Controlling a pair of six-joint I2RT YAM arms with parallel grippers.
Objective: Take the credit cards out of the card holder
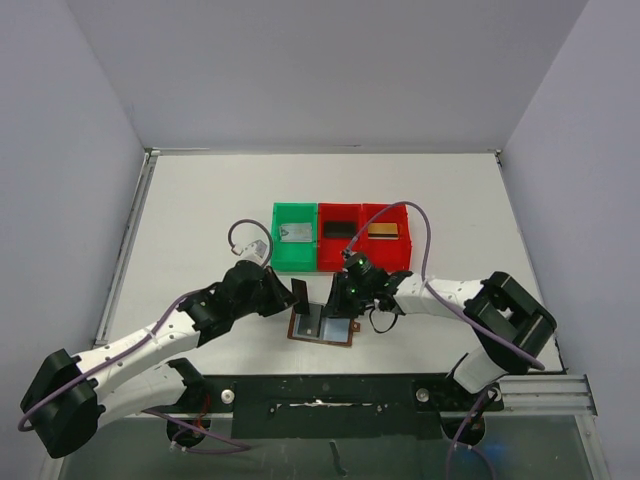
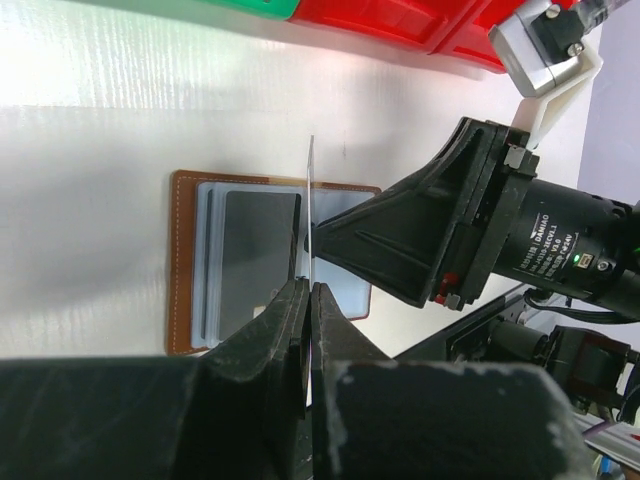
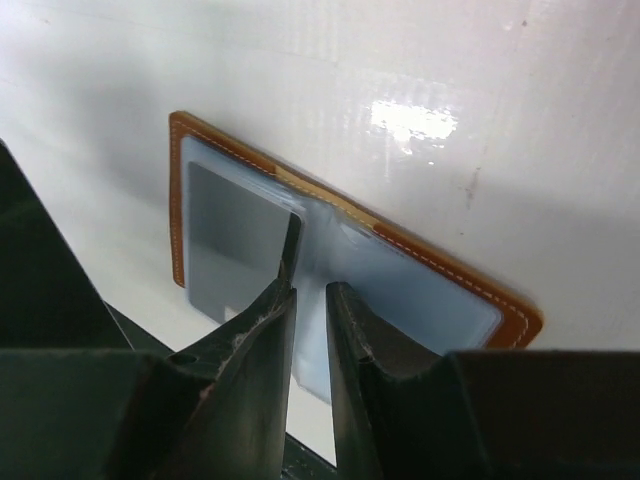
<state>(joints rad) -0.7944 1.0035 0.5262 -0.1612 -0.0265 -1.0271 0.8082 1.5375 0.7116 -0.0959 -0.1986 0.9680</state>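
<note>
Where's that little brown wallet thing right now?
In the overhead view the card holder lies open on the white table, near the front edge and about midway across, just in front of the middle red bin.

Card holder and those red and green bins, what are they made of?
The card holder looks like brown leather: matte, with pale stitching round its edge. Its blue-grey sleeves look smooth, maybe plastic or cloth. The red bins and green bin look like shiny moulded plastic.
</note>
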